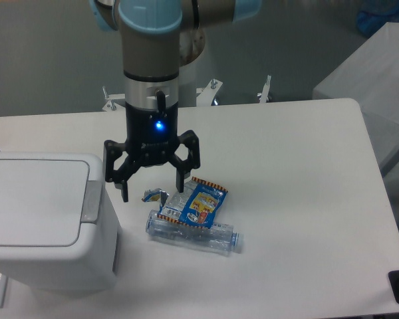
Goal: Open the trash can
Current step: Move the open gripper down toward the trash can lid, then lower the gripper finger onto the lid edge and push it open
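While the gripper [153,191] is hanging with fingers apart beside the trash can [43,222], it is well above the crushed bottle [193,229] (lying on the table) and not yet pressing the push-bar [91,199].
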